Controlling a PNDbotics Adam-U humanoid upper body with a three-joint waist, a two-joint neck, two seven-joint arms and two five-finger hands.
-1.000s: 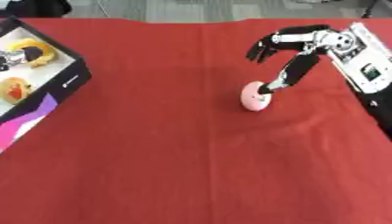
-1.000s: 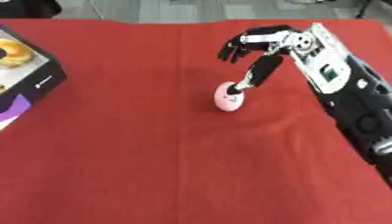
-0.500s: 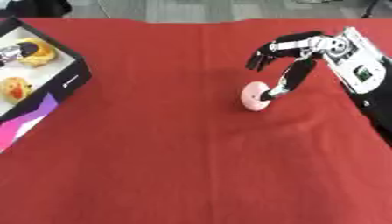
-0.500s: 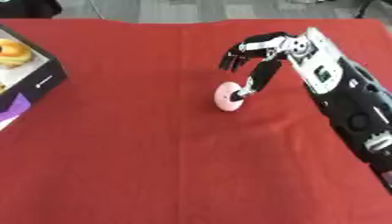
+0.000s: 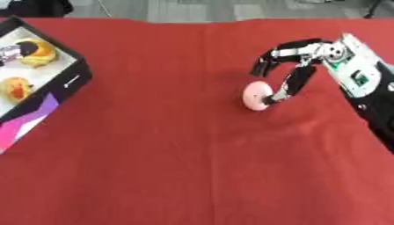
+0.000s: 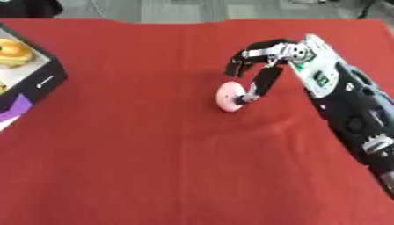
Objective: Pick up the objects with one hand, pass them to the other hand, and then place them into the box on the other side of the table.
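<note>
Right hand [image 5: 296, 66] over pink ball [image 5: 256, 96], centre-right on red cloth [image 5: 177, 154]; thumb tip touching its right edge, fingers curled above, not closed on it. Risk: tipping or rolling away. Box [image 5: 73, 79] far left.

the table is covered by a red cloth [image 5: 154, 154], spread to all visible edges. a crease is seen running from the far edge toward the middle. grey floor [image 5: 231, 9] is seen beyond the far edge.
</note>
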